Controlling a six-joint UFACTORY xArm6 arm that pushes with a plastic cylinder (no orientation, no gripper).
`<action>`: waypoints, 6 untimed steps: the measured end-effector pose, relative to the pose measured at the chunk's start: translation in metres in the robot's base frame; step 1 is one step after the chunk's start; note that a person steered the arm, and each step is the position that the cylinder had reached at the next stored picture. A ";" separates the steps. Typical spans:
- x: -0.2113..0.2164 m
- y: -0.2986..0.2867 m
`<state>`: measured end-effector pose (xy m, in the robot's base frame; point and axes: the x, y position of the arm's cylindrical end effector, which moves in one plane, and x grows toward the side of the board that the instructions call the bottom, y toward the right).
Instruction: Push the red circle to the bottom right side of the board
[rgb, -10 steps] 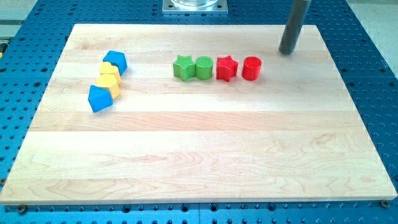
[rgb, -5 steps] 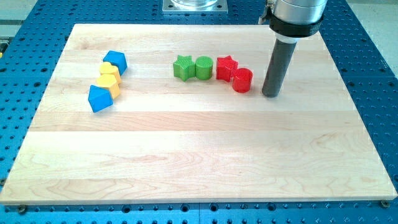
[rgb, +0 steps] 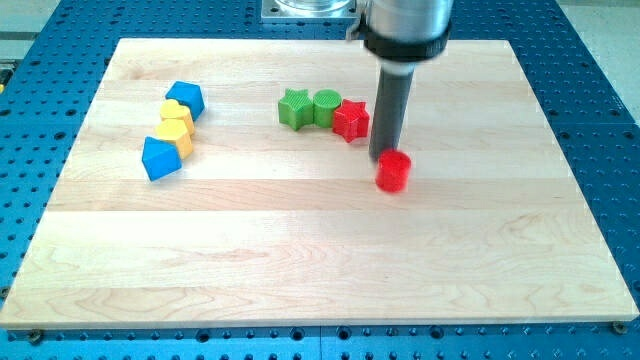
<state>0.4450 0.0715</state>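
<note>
The red circle (rgb: 394, 171), a short red cylinder, stands on the wooden board (rgb: 320, 260) a little right of centre. My tip (rgb: 382, 158) is right behind it, at its upper left edge, touching or nearly touching it. The red star (rgb: 350, 120) lies just left of the rod, close against it, above and left of the red circle.
A green star (rgb: 294, 108) and a green cylinder (rgb: 327, 106) sit left of the red star in a row. At the view's left, two blue blocks (rgb: 185, 99) (rgb: 160, 158) and two yellow blocks (rgb: 176, 117) (rgb: 175, 136) cluster together.
My tip swept from the board's top right down and left to behind the red circle. The red circle slid down and slightly left, away from the row. The red star shifted left.
</note>
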 end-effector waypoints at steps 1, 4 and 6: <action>0.011 0.003; 0.060 -0.069; 0.057 0.064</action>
<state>0.5019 0.1358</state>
